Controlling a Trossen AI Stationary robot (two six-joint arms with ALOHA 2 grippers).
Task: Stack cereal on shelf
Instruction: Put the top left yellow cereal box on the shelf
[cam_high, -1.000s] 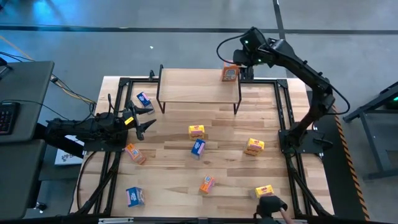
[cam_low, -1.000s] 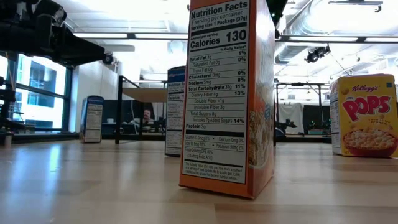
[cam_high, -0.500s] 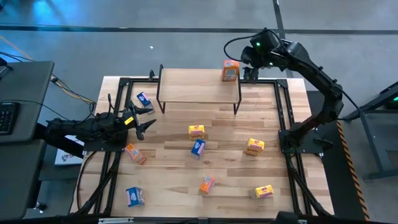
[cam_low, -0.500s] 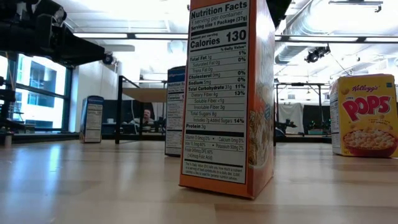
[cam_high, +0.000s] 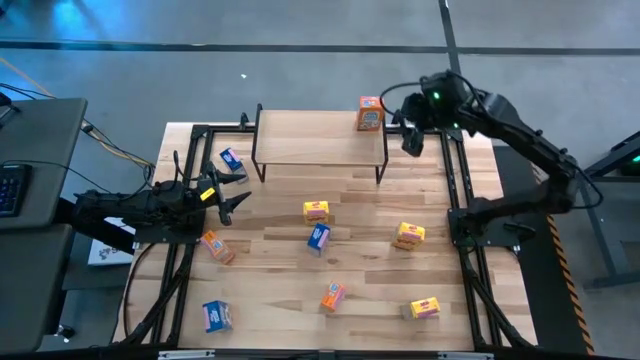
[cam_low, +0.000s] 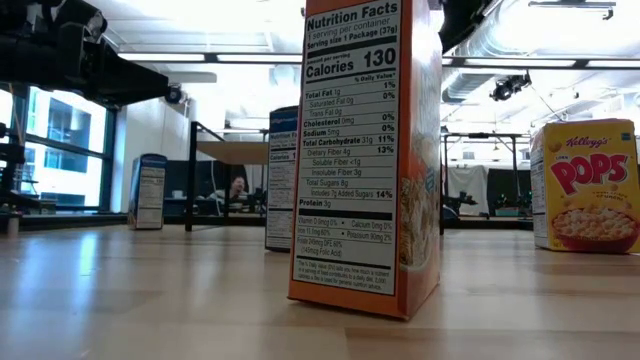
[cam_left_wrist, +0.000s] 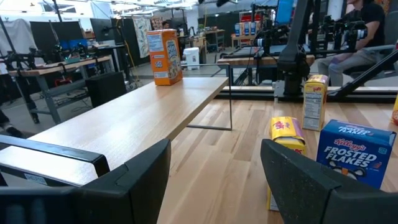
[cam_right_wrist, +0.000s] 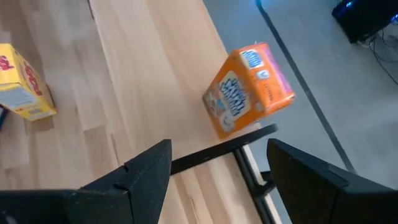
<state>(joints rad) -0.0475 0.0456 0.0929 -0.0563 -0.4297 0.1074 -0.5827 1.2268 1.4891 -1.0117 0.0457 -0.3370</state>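
Up top, one orange-red box (cam_high: 370, 113) upright on the shelf (cam_high: 310, 138), at its right end. Right gripper (cam_high: 412, 140) just beside it, off the shelf's edge — fingers parted, empty. Left gripper (cam_high: 232, 190) at the table's left side, likewise spread and empty. Eight boxes scattered on the table (cam_high: 370, 250).

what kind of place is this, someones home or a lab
Most likely a robotics lab or workshop, not a home: two arms are mounted at a wooden table, workbenches crowded with equipment stand behind, and exposed ducting runs along the ceiling.
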